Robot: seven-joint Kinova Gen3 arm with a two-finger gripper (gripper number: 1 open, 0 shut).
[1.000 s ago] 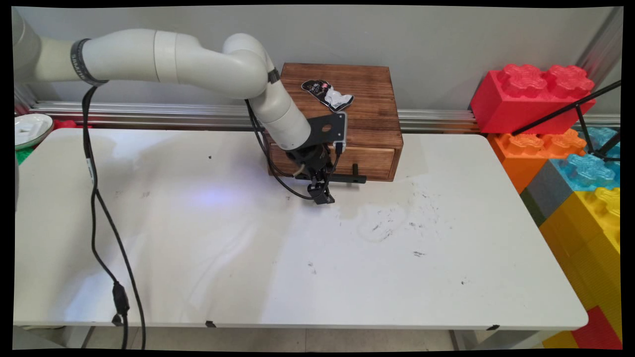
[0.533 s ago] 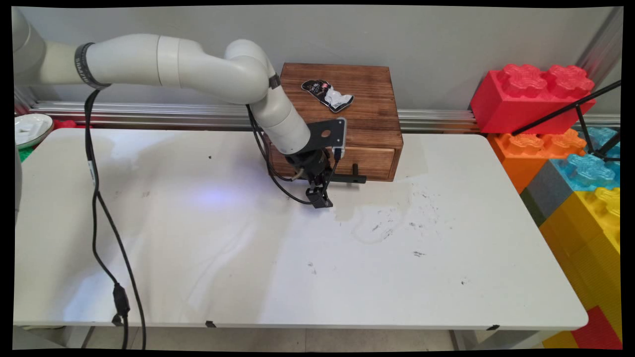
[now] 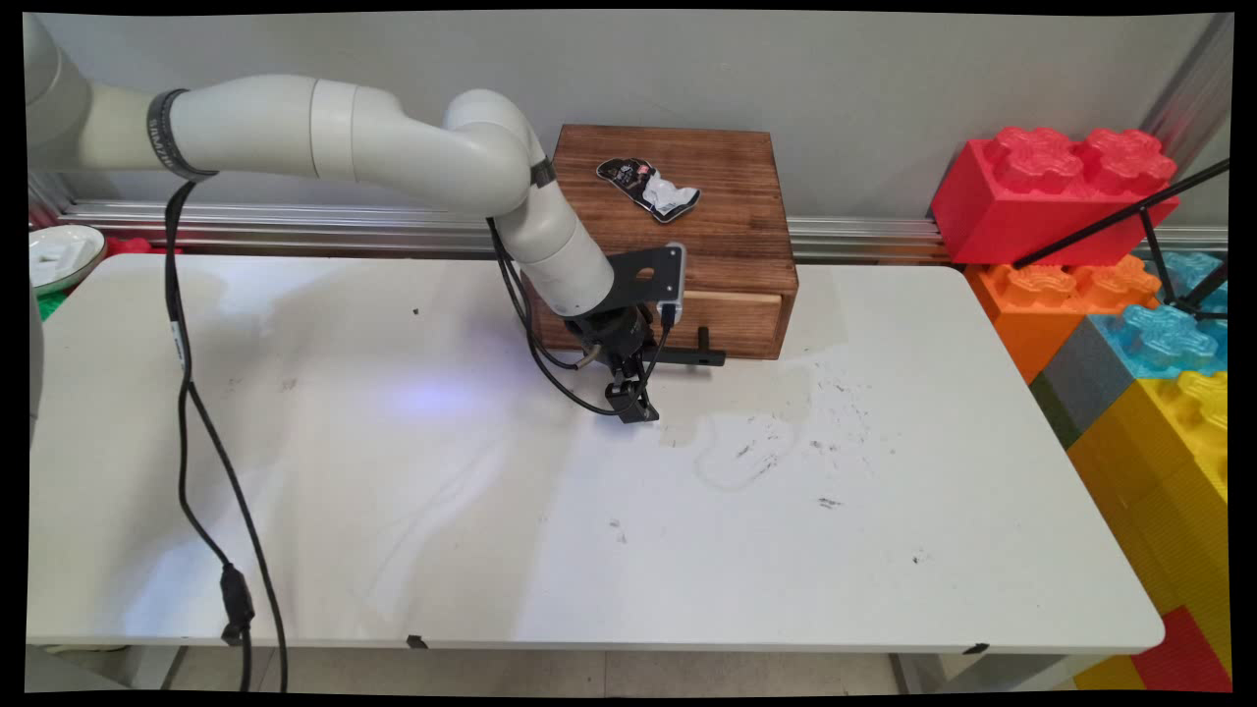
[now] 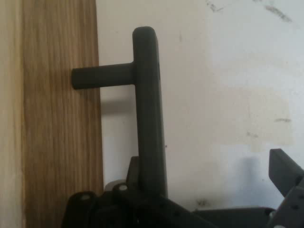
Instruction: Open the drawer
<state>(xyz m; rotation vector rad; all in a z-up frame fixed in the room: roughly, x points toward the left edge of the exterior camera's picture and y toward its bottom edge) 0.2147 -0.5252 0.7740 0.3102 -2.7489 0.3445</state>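
A dark wooden box (image 3: 727, 231) stands at the table's back edge, with a drawer (image 3: 741, 322) in its front. The drawer's black bar handle (image 3: 699, 358) sticks out toward the near side; its top edge shows as a pale strip, so it stands slightly out. My gripper (image 3: 636, 407) hangs low over the table at the handle's left end. In the hand view the handle (image 4: 149, 109) runs upward beside the wooden drawer front (image 4: 59, 118). My gripper (image 4: 209, 171) is open: one finger (image 4: 285, 168) stands well clear of the bar, the other is mostly hidden behind it.
A crumpled black and white packet (image 3: 650, 187) lies on top of the box. Large toy bricks (image 3: 1056, 187) are stacked past the table's right end. A plate (image 3: 59, 255) sits off the left end. Black cables (image 3: 187, 412) hang from the arm over the table (image 3: 393, 511).
My gripper has shifted a little toward the table's near side beside the handle. The pale strip along the drawer's top edge has grown wider.
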